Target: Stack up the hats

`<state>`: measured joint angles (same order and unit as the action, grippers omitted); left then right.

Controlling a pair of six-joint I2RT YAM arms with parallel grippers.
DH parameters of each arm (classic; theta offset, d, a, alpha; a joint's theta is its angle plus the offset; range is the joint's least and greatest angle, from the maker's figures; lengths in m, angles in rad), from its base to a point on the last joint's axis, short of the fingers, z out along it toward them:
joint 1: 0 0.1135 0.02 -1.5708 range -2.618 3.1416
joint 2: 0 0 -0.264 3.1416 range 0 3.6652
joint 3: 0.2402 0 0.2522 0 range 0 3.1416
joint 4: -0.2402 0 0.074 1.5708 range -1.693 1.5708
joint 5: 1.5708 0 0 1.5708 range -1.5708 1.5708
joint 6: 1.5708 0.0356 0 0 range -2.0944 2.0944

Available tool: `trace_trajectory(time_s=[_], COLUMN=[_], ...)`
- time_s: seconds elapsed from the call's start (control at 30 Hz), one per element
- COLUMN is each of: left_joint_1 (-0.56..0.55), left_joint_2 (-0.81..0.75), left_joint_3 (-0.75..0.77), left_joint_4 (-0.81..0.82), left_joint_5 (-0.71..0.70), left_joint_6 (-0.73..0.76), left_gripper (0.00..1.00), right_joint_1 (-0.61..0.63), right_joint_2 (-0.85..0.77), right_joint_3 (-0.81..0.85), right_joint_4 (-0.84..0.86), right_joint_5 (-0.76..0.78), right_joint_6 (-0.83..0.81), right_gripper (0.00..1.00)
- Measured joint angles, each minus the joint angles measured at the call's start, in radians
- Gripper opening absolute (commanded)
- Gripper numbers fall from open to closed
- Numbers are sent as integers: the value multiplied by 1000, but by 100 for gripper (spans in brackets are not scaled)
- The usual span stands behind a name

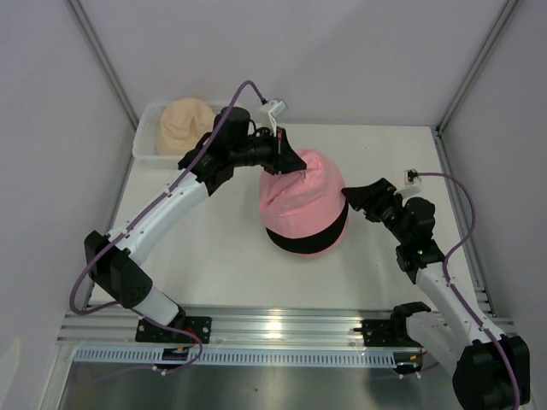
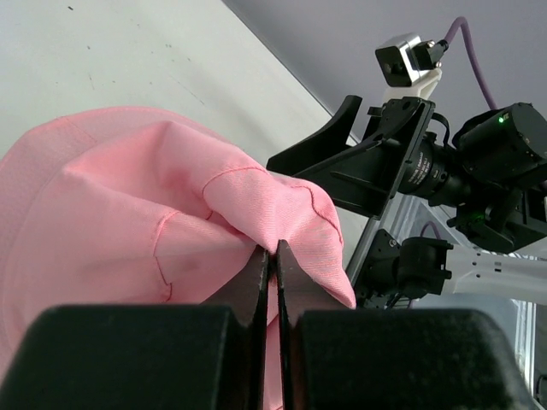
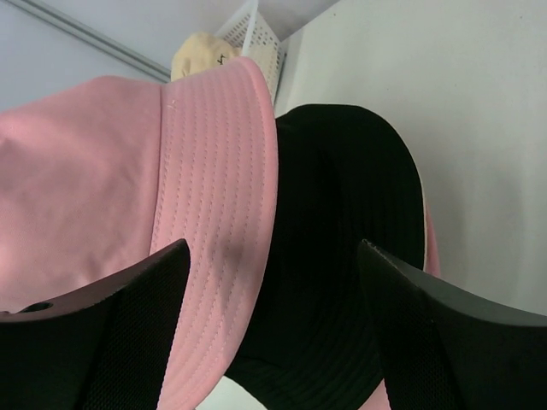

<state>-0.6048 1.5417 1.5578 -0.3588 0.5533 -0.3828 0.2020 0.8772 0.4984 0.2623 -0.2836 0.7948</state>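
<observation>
A pink hat [image 1: 301,198] sits on top of a black hat [image 1: 314,239] in the middle of the table. My left gripper [image 1: 293,162] is shut on a fold of the pink hat's crown [image 2: 256,205]. My right gripper [image 1: 355,201] is open at the right side of the stack, its jaws wide apart before the pink brim [image 3: 214,213] and the black hat [image 3: 342,256]. A thin pink edge [image 3: 430,248] shows beyond the black hat. A beige hat [image 1: 186,124] lies in the white basket [image 1: 145,145] at the back left.
The white mesh basket also shows in the right wrist view [image 3: 256,38]. Grey walls with metal corner posts [image 1: 102,60] close in the table. An aluminium rail [image 1: 273,325] runs along the near edge by the arm bases.
</observation>
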Motion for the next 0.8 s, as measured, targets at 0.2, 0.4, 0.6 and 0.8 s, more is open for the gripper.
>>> trace_trajectory(time_s=[0.2,0.4,0.6,0.8], left_joint_1=[0,0,0,0], left_joint_2=[31,37,37,37], left_joint_3=[0,-11,-39,-75], left_joint_4=[28,57,90,127], left_joint_5=[11,19,24,26], left_joint_6=[-21,-47,-64,-80], left_gripper=[3,3,2,1], right_joint_1=[0,4,12,44], right_joint_2=[-2,-25,-19,8], right_joint_3=[-43,-87,-91,-93], right_joint_4=[93,159,179,183], right_joint_5=[10,18,18,29], right_joint_6=[54,122,162,200], right_gripper=[73,70,69,68])
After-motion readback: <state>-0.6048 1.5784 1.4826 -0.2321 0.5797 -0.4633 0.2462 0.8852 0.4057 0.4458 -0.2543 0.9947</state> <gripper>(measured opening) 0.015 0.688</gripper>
